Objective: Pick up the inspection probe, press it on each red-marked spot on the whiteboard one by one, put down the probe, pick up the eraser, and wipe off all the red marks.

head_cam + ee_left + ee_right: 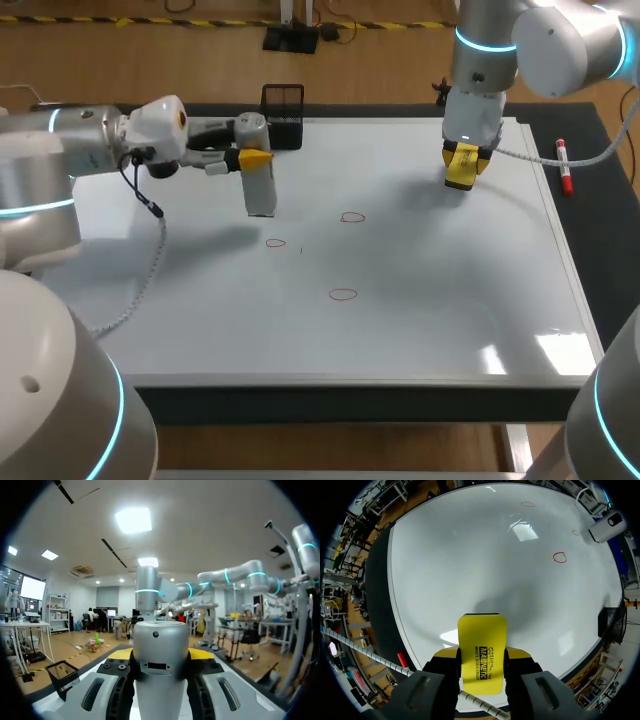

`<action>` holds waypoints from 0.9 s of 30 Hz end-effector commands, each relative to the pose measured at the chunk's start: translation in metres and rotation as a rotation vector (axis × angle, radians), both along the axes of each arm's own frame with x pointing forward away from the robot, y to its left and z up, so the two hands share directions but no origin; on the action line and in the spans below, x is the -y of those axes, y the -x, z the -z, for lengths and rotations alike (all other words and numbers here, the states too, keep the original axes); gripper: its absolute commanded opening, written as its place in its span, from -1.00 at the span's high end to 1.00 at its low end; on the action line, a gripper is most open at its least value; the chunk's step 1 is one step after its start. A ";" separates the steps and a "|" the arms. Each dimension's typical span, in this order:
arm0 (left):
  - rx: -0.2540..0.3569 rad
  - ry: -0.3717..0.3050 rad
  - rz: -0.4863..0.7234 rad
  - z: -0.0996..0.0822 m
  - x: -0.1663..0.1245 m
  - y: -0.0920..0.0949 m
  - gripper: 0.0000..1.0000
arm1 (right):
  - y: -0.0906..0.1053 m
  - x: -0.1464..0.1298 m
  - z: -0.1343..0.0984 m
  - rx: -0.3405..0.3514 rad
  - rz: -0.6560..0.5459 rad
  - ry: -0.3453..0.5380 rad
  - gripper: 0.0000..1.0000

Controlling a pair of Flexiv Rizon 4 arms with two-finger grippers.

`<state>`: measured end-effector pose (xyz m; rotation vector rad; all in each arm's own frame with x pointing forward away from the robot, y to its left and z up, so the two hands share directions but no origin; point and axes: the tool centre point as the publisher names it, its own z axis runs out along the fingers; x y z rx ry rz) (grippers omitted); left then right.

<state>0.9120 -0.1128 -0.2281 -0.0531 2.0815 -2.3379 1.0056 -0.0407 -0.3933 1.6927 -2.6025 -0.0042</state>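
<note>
The whiteboard (420,330) covers most of the surface. My left jaws are clamped on the grey inspection probe (259,185), which points down over the board's far left part. My right jaws grip the yellow eraser (461,166) above its far right. 3 red marks (343,294) lie between them, toward the middle.

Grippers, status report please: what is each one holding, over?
Left gripper shut on probe, over whiteboard. Right gripper shut on eraser. Three red marks unwiped. Nothing between probe and marks.

Black printed lettering on yellow eraser (482,652) face.
</note>
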 end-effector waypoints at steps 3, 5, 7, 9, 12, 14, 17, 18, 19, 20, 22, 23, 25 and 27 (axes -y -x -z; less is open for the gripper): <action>-0.007 0.005 0.028 0.006 0.004 0.004 1.00 | 0.000 0.001 -0.001 0.001 -0.002 0.003 1.00; -0.009 0.006 0.031 0.008 0.005 0.005 1.00 | 0.000 0.001 -0.001 0.001 -0.002 0.003 1.00; -0.014 0.012 0.035 0.009 0.005 0.007 1.00 | 0.000 0.001 -0.001 0.001 -0.002 0.003 1.00; -0.015 0.011 0.036 0.012 0.006 0.009 1.00 | 0.000 0.001 -0.001 0.001 -0.002 0.003 1.00; -0.018 0.012 0.044 0.015 0.006 0.011 1.00 | 0.000 0.001 -0.001 0.001 -0.002 0.003 1.00; -0.019 0.013 0.055 0.017 0.007 0.013 1.00 | 0.000 0.001 -0.001 0.001 -0.002 0.003 1.00; -0.018 0.014 0.075 0.020 0.009 0.015 1.00 | 0.000 0.001 -0.001 0.001 -0.002 0.003 1.00; -0.018 0.015 0.077 0.021 0.010 0.015 1.00 | 0.000 0.001 -0.001 0.001 -0.002 0.003 1.00; -0.018 0.016 0.079 0.022 0.010 0.015 1.00 | 0.000 0.001 -0.001 0.001 -0.002 0.003 1.00; -0.018 0.018 0.082 0.023 0.011 0.016 1.00 | 0.000 0.001 -0.001 0.001 -0.002 0.003 1.00; -0.018 0.018 0.085 0.024 0.012 0.016 1.00 | 0.000 0.001 -0.001 0.001 -0.002 0.003 1.00; -0.018 0.018 0.087 0.025 0.012 0.016 1.00 | 0.000 0.001 -0.001 0.001 -0.002 0.003 1.00; -0.017 0.015 0.089 0.026 0.013 0.016 1.00 | 0.000 0.001 -0.001 0.001 -0.002 0.003 1.00; -0.018 0.016 0.091 0.028 0.012 0.016 1.00 | 0.000 0.001 -0.001 0.001 -0.002 0.003 1.00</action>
